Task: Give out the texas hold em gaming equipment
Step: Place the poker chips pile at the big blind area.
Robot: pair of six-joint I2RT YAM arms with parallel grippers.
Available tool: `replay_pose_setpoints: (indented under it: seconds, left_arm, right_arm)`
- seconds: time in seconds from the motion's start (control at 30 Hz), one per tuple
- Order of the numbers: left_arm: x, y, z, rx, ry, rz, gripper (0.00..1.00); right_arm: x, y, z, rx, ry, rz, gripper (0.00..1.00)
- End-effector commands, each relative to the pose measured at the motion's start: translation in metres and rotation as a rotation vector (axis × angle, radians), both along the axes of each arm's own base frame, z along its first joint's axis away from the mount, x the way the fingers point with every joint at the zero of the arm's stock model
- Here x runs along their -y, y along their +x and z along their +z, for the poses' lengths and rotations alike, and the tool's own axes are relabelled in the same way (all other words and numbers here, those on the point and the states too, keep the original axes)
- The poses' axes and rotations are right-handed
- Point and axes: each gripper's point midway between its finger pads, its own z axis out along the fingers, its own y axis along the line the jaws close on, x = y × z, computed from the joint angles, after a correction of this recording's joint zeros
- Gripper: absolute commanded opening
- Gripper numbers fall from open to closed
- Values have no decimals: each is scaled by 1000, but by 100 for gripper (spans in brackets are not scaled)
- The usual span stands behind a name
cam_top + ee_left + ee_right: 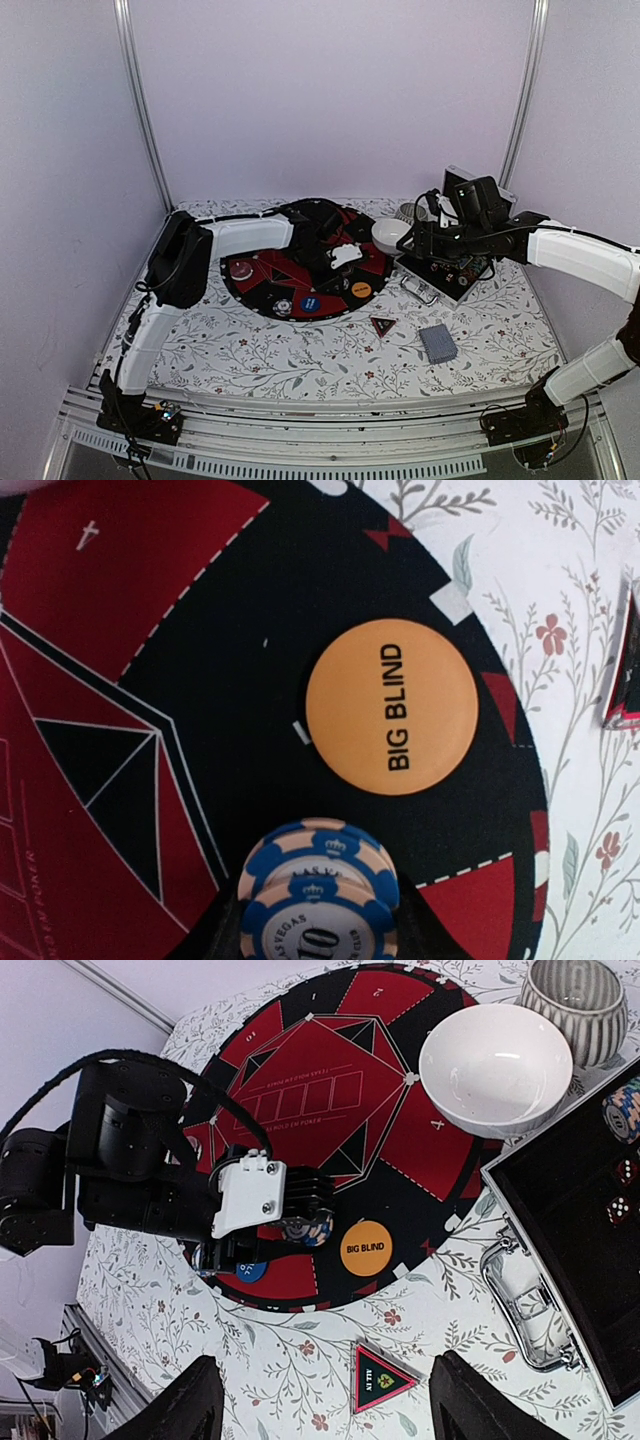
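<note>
Overhead, the left gripper [338,272] hangs over the round mat [262,258] at centre. The triangular marker [383,325] and card deck [438,343] lie at lower right.

Left wrist view: its fingers pinch stacked poker chips [318,890] at bottom centre, just below the orange disc [391,707].

Right wrist view: the right gripper [322,1370] is spread wide at the bottom edge, holding nothing.

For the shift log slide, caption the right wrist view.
Left fingers hold striped poker chips over the round mat beside the orange BIG BLIND disc, right fingers open in the foreground.
</note>
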Motion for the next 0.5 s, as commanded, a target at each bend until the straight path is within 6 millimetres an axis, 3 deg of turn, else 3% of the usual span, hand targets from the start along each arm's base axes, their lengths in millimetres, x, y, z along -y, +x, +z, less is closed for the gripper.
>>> replay_pose_setpoints:
  seconds: [0.0,0.1,0.3,0.47]
  left_arm:
    - [-8,-5,-17,-37,51,-62,37]
    - [-10,-2,-21,-32,65,-52,41]
    - [-9,-2,-19,-30,58,-52,63]
    - [-3,0,-5,-18,21,-49,68]
  right_arm:
    - [5,0,13,38,-10,-8,72]
    - [5,0,12,34,-12,-8,72]
    - [5,1,9,32,-19,-5,72]
    - [4,2,11,36,-18,-2,72]
